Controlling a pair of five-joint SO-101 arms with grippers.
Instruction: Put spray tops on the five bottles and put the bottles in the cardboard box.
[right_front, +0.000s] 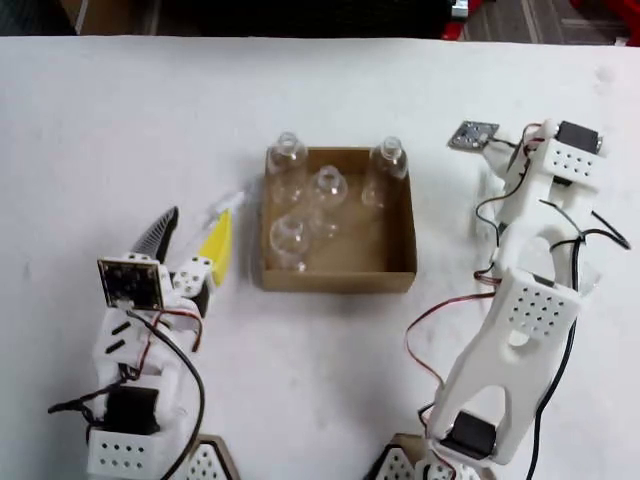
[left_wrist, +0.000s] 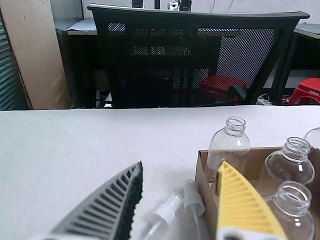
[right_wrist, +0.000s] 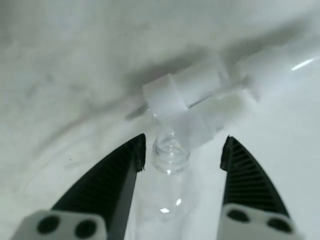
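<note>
The cardboard box (right_front: 340, 275) sits mid-table with several clear, uncapped bottles (right_front: 327, 186) standing in it. My left gripper (right_front: 200, 215) rests open just left of the box, one finger black (left_wrist: 107, 202) and one yellow (left_wrist: 240, 205). Two white spray tops (left_wrist: 175, 207) lie on the table between those fingers, beside the box wall (left_wrist: 204, 177). My right gripper (right_wrist: 185, 140) is open, its black fingers (right_wrist: 107, 190) on either side of a clear bottle (right_wrist: 171, 152) lying on the table without touching it. Two more spray tops (right_wrist: 185, 89) lie just past the bottle's open neck.
The right arm (right_front: 530, 300) stretches along the table's right side with loose red and black wires (right_front: 430, 330). Both arm bases sit at the front edge. A black mesh chair (left_wrist: 200, 60) stands beyond the table's far edge.
</note>
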